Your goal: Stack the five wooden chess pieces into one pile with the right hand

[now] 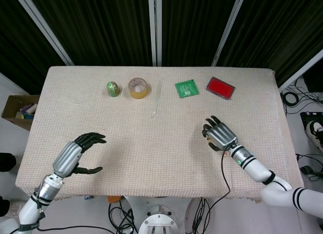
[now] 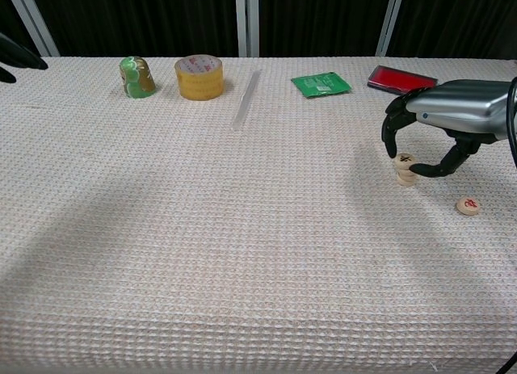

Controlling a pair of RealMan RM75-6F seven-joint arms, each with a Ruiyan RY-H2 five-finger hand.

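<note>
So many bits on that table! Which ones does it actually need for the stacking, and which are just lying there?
Needed: pile of chess pieces; loose chess piece; right hand.

Just lying there: green figurine; tape roll; clear stick; green packet; red pad.

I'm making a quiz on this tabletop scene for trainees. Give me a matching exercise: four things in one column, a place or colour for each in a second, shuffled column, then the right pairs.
Things:
1. roll of tape
2. lone chess piece
3. flat red case
4. small pile of chess pieces

Descriptions:
A. under the right hand, between its fingertips
B. far right of the table, at the back
C. yellowish, beside the green figurine
D. lying flat, apart from the pile, nearer the front edge

Pairs: 1-C, 2-D, 3-B, 4-A
</note>
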